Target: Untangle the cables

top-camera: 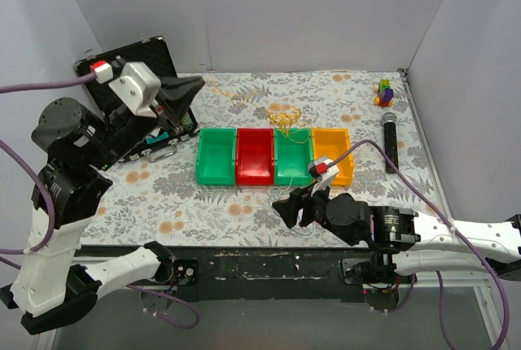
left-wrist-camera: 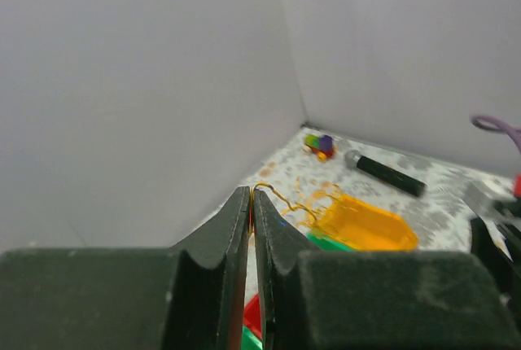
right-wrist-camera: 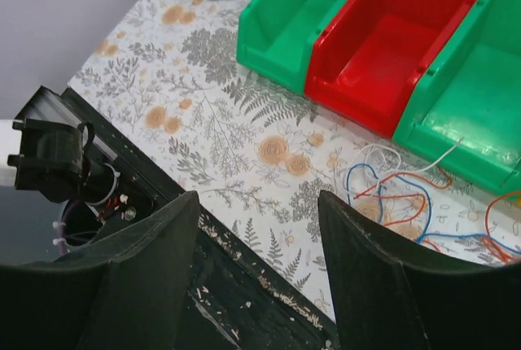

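My left gripper is raised over the table's back left and is shut on a thin orange wire. In the top view that wire trails right to a small orange-yellow clump behind the bins. In the left wrist view the jaws pinch the wire at their tips. My right gripper is open and empty, well above the table's front part. In the right wrist view loose red, blue and white wire loops lie on the cloth just right of its fingers, in front of the bins.
A row of bins stands mid-table: green, red, green and orange. A black microphone and a toy of coloured blocks lie at the right. An open black case is at the back left.
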Robot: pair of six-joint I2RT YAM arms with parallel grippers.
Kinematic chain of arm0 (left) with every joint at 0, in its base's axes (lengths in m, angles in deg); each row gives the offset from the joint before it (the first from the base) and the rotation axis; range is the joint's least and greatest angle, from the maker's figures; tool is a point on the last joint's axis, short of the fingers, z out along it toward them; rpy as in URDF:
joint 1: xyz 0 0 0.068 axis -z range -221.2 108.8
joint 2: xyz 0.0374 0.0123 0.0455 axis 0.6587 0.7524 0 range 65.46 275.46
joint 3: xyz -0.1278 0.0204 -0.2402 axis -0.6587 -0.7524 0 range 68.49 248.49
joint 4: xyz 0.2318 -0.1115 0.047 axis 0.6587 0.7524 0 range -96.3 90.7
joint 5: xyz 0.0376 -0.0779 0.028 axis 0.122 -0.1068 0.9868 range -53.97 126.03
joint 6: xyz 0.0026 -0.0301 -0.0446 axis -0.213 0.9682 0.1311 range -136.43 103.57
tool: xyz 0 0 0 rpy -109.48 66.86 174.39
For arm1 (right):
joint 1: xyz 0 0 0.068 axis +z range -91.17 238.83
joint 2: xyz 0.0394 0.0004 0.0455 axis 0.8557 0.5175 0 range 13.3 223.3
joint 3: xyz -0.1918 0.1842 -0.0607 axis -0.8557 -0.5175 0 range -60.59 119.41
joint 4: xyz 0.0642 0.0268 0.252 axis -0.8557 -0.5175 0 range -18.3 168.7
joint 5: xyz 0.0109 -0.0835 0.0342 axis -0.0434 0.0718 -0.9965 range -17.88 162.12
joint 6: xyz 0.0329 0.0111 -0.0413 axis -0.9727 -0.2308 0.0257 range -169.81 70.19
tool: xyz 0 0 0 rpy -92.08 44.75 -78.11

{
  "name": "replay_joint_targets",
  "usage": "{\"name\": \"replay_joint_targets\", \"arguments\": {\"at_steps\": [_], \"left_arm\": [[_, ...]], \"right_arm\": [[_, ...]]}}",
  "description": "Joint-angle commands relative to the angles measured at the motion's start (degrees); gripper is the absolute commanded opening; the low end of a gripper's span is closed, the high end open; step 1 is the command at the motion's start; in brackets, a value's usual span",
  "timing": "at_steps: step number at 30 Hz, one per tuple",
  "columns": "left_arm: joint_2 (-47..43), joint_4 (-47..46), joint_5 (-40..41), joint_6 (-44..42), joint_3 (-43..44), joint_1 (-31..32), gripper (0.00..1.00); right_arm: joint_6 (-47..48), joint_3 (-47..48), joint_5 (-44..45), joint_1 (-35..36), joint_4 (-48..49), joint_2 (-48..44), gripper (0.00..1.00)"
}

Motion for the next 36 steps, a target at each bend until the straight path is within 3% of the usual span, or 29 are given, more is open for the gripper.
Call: {"name": "replay_joint_targets", "arguments": {"at_steps": [1,13,17,20,24,29,33,36], "left_arm": [[-3.5,3.5,-14.9,1.4,-5.0,-0.1,0.06],[-2.7,4.1,-21.0,2.1,-6.3,-0.2,0.04],[-3.3,4.2,-20.2,1.9,-7.0,-0.1,0.04],[-4.9,4.3,-20.4,1.3,-11.4,-0.1,0.05],[-8.6,4.1,-20.8,1.1,-23.1,-0.1,0.11],[-11.8,3.1,-20.6,0.8,-31.5,-0.1,0.22],[-12.2,3.2,-20.4,0.2,-33.1,-0.2,0.26],[-12.6,3.2,-20.0,0.0,-33.7,-0.1,0.36]], "right_arm": [[7.4,3.5,3.5,0.3,3.5,-0.8,0.68],[10.1,3.7,6.2,0.3,8.8,5.5,0.66],[7.6,3.0,12.1,-0.8,5.1,5.2,0.66],[6.1,2.1,11.3,-6.9,2.8,3.9,0.67],[5.8,0.8,1.9,-19.4,4.2,5.9,0.69],[7.3,3.6,-7.8,-30.6,5.5,16.7,0.7],[10.0,6.9,-12.4,-34.1,7.0,25.5,0.7],[11.1,10.5,-13.3,-35.2,5.7,31.2,0.7]]}}
